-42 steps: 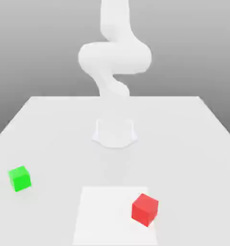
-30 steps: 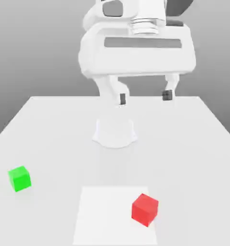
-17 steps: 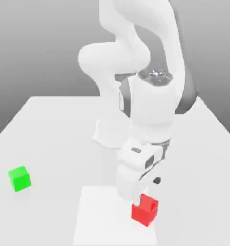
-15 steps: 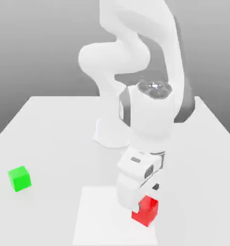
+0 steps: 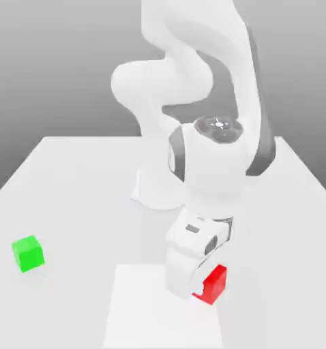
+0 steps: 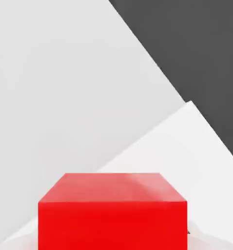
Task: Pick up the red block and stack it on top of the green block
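Hand [image 5: 208, 284] closed on red cubic block [image 5: 217, 281], five o'clock.
Green cubic block [image 5: 28, 254] on pale desk [image 5: 77, 204], eight o'clock.

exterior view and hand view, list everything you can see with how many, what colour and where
block: one, red, at the gripper, over the edge of the white sheet on the exterior view's right
block: one, green, on the table toward the exterior view's left
sheet: one, white, flat on the table at the near edge of the exterior view
table: one, pale grey, under it all
robot arm: one, white with dark grey parts, reaching down from above
gripper: one, white, shut on the red block
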`<control>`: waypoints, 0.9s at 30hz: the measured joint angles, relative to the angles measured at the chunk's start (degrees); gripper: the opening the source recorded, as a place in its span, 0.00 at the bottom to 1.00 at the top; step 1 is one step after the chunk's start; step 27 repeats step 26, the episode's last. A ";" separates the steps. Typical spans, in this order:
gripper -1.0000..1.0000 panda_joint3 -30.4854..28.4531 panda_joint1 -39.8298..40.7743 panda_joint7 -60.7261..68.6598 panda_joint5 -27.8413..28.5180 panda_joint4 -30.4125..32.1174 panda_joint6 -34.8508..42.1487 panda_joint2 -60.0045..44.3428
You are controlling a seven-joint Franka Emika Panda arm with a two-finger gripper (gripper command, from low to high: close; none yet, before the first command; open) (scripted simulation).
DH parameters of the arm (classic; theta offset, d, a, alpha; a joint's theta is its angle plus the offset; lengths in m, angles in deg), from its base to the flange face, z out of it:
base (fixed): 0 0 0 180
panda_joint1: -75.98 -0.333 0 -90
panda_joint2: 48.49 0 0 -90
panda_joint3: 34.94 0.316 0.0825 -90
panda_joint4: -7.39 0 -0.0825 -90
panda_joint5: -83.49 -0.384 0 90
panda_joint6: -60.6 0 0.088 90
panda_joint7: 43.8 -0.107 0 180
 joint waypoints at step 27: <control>1.00 -13.56 38.08 -14.06 -9.39 2.21 -5.00 -3.53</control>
